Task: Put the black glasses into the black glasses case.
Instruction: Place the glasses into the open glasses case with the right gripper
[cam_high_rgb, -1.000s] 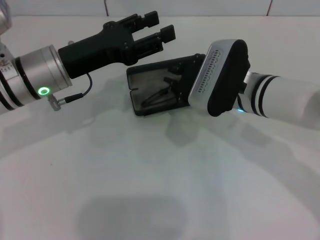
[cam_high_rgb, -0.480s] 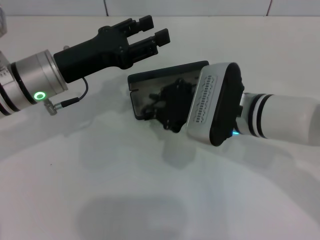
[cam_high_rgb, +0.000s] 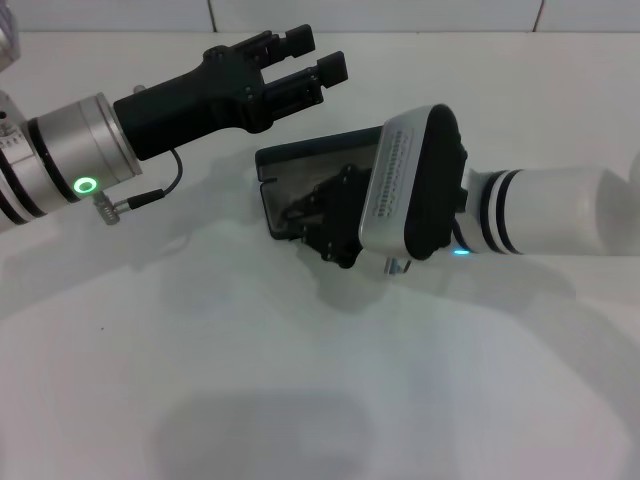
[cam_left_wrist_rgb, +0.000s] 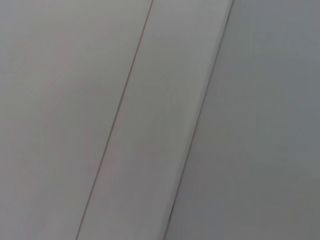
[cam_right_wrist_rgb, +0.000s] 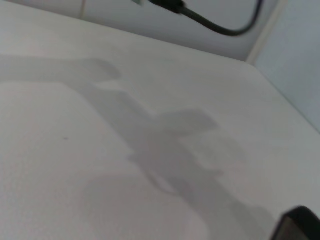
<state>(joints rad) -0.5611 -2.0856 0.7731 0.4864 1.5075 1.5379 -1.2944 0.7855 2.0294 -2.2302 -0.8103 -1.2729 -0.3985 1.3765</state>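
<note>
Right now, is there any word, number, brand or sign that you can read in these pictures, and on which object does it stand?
None can be read.
The black glasses case: no lettering shows on its visible parts.
The right gripper housing: only a row of slots, no text.
The left gripper: no marking.

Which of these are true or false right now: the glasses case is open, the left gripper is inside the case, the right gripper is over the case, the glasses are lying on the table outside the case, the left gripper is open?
1. The black glasses case is open. True.
2. The left gripper is inside the case. False: it hovers behind the case, clear of it.
3. The right gripper is over the open case. True.
4. The black glasses lie on the table outside the case. False: the thin frame shows inside the case, by the right gripper.
5. The left gripper is open. True.
</note>
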